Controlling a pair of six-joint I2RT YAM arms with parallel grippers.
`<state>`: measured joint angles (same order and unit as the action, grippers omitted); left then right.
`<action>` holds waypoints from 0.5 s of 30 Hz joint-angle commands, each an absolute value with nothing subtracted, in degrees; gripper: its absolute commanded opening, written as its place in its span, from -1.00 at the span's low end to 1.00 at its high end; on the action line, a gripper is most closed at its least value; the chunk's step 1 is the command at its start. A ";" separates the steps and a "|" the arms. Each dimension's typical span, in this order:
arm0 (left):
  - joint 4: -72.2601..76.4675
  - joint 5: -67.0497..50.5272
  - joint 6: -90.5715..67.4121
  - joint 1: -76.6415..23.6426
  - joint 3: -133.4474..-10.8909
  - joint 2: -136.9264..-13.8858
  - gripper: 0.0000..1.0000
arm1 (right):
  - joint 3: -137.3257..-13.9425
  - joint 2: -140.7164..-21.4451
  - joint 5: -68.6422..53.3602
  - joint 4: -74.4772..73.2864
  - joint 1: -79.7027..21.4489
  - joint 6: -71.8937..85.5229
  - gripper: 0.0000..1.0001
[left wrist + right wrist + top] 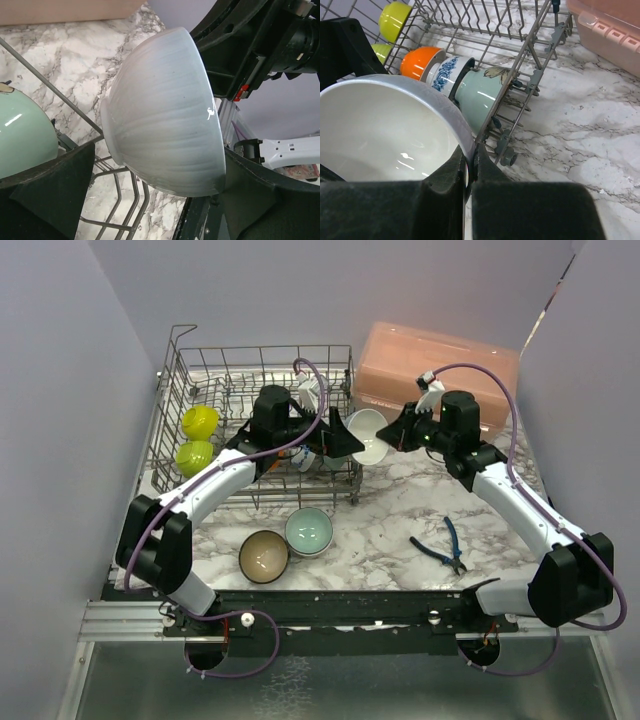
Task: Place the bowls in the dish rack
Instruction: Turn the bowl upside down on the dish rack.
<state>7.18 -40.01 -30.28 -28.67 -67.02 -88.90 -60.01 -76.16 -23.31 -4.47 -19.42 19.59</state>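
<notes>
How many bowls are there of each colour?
Yellow bowls: 2
Pale teal bowls: 2
Orange bowl: 1
Blue-patterned bowl: 1
Plain white bowl: 1
Beige bowl: 1
Total: 8 bowls clearly in view.

My jaws are black. White bowl (385, 135), plain. Grey dish rack (262, 347): lime-yellow bowls (199, 422), orange bowl (417, 61), blue-patterned white bowl (445, 72), pale green bowl (480, 92). Table (400, 505): white marble, grey veins. Pink box (430, 360).
</notes>
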 commanded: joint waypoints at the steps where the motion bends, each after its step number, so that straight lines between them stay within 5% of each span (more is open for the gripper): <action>1: 6.24 -41.12 -32.37 -27.86 -68.31 -91.54 0.98 | -60.37 -73.74 -24.68 -3.45 -19.60 19.71 -0.99; 8: 6.31 -44.17 -33.46 -27.89 -69.14 -93.26 0.80 | -61.00 -74.33 -24.88 -4.03 -19.64 19.33 -0.99; 12: 6.89 -45.75 -33.77 -28.11 -69.46 -93.67 0.51 | -61.07 -74.65 -25.89 -3.71 -19.60 19.34 -0.99; 15: 7.16 -46.45 -33.75 -28.21 -69.52 -93.86 0.05 | -61.01 -74.80 -26.08 -3.58 -19.60 19.49 -0.99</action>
<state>7.11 -45.50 -34.61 -28.60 -68.14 -92.20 -59.92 -76.18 -22.13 -6.31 -19.38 17.98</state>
